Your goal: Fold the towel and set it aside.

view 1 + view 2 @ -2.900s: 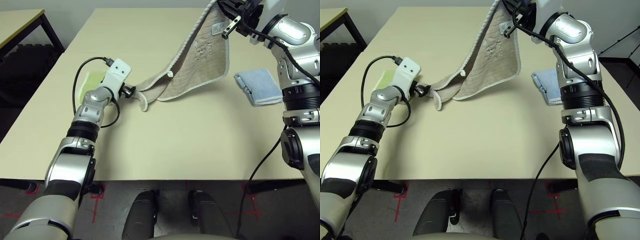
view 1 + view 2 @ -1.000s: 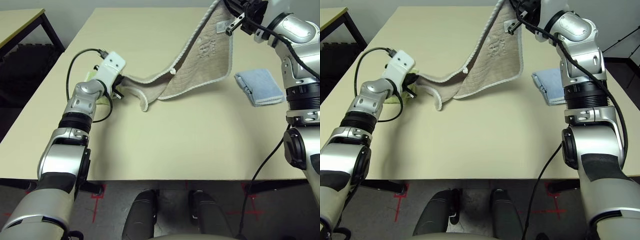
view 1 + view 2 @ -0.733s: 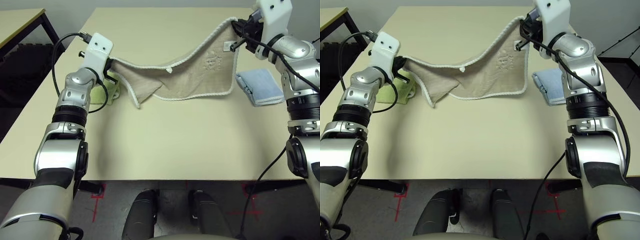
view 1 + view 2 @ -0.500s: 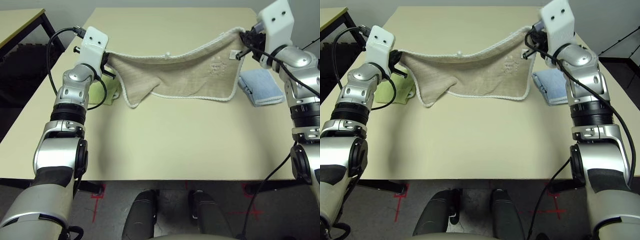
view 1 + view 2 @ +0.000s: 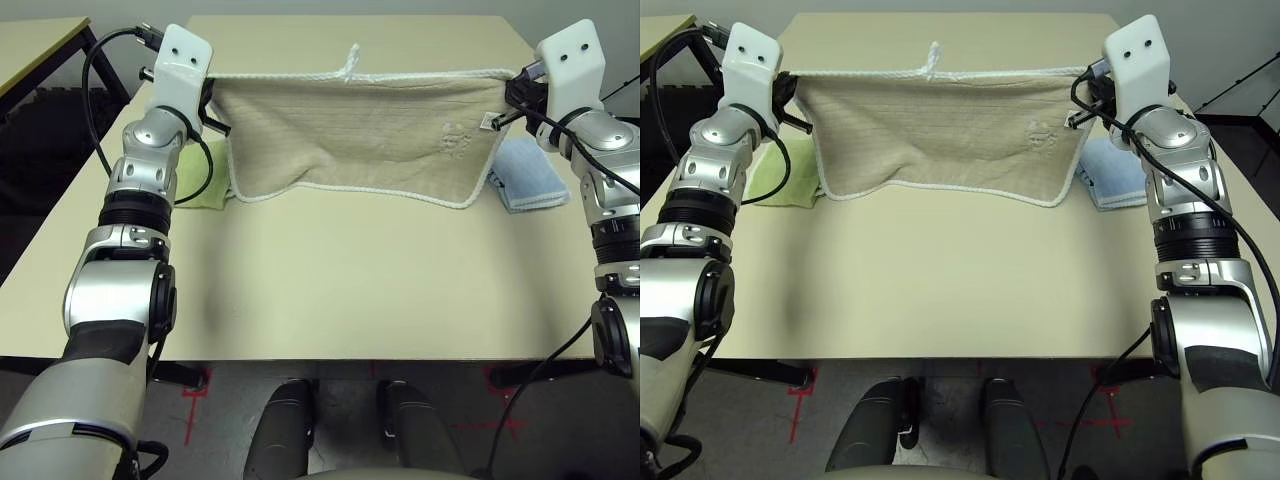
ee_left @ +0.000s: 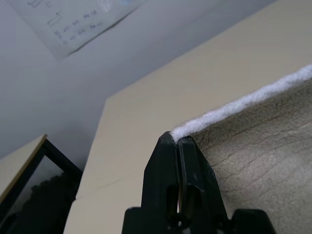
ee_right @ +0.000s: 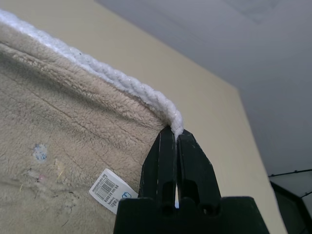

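The beige towel (image 5: pixel 360 130) with white stitched edging hangs stretched flat between my two grippers above the table, its top edge taut and its lower edge near the tabletop. My left gripper (image 6: pixel 176 141) is shut on the towel's top left corner (image 5: pixel 215 85). My right gripper (image 7: pixel 174 135) is shut on the top right corner (image 5: pixel 508 78), and a small white label (image 7: pixel 110 189) shows just below that grip. A white loop (image 5: pixel 351 55) sticks up from the middle of the top edge.
A lime-green towel (image 5: pixel 200 180) lies on the table under the left arm. A folded light-blue towel (image 5: pixel 530 172) lies at the right, partly behind the hanging cloth. The near half of the beige table (image 5: pixel 380 290) is bare. A second table (image 5: pixel 35 45) stands at the far left.
Both grippers have moved apart, the left rising and the right coming down, pulling the sagging towel into a flat, taut sheet. The dangling lower left corner has straightened out.
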You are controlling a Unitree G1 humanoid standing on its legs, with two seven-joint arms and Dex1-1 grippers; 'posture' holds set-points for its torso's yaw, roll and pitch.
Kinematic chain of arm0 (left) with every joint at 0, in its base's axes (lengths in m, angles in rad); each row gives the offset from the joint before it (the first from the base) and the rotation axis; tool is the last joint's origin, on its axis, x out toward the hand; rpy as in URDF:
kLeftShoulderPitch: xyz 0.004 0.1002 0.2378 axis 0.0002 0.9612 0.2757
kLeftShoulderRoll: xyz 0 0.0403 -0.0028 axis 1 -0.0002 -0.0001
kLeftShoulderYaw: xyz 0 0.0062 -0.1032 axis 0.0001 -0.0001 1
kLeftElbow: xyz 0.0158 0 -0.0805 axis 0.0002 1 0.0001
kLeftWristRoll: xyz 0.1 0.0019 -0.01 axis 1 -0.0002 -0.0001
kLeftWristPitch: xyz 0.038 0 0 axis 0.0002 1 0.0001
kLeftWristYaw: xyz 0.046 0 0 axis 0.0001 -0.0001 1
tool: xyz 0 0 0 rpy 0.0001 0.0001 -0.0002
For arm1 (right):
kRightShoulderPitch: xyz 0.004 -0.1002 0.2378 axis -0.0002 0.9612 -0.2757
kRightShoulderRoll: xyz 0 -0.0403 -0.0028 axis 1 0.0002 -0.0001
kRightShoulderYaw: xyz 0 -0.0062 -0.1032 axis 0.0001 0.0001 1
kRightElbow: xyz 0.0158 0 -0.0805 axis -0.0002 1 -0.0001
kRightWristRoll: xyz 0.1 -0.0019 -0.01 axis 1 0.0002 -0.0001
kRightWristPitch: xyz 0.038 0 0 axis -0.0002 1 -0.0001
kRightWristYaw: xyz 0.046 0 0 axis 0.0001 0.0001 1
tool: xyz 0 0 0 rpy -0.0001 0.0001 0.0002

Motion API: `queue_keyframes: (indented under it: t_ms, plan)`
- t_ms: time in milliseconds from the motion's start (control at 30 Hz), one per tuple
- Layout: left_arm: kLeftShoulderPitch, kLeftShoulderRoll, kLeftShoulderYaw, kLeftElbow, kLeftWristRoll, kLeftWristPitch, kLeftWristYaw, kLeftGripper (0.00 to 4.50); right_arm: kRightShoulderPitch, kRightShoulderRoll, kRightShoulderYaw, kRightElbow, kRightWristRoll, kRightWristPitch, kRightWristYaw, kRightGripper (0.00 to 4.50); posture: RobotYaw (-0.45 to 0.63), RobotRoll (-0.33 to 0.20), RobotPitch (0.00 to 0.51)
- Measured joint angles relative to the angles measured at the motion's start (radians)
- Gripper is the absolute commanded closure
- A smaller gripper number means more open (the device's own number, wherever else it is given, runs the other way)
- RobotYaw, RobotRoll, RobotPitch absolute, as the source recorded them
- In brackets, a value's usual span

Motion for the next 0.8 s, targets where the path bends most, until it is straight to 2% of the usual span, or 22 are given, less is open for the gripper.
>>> queue_keyframes:
  t_ms: [200,333,567,800]
  plan:
    - [-0.061,0.006,-0.002,0.039,0.009,-0.029,0.018,4.49,-0.102,-0.008,0.000,0.109,-0.002,-0.076,-0.022,4.50,0.08,0.000,0.125]
    - [-0.082,0.010,-0.002,0.041,0.009,-0.031,0.015,4.49,-0.126,-0.016,0.000,0.127,-0.001,-0.088,-0.022,4.50,0.09,0.000,0.126]
    - [-0.075,0.031,-0.002,0.036,0.007,0.014,-0.053,4.49,-0.067,-0.037,-0.007,-0.002,0.033,0.005,0.046,4.50,0.09,0.000,0.130]
    - [-0.071,0.062,-0.033,0.035,0.008,0.090,-0.197,4.49,0.017,-0.075,-0.008,-0.129,0.079,0.153,0.150,4.50,0.08,0.000,0.136]
